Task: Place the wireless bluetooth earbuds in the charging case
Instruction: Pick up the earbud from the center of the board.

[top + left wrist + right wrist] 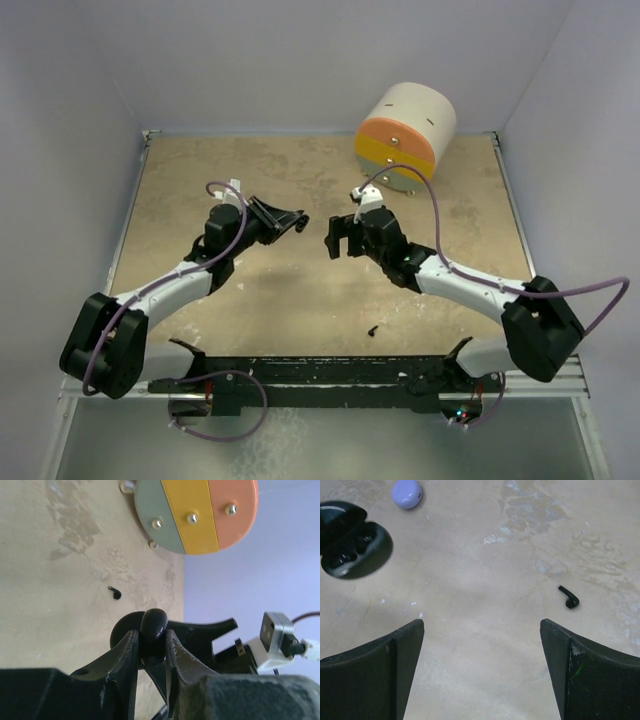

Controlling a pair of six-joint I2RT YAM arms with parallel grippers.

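Left gripper (pixel 151 639) pinching the open glossy black charging case (pixel 351 545); right gripper (pixel 482 670) wide near 1 tiny black earbud (pixel 568 597), which an off-centre pinch could flick away.

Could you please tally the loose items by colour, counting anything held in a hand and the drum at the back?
Black: 2 (open charging case, stemmed earbud)
Lilac: 1 (small round item)
Cream with an orange, yellow and green face: 1 (drum)
Total: 4
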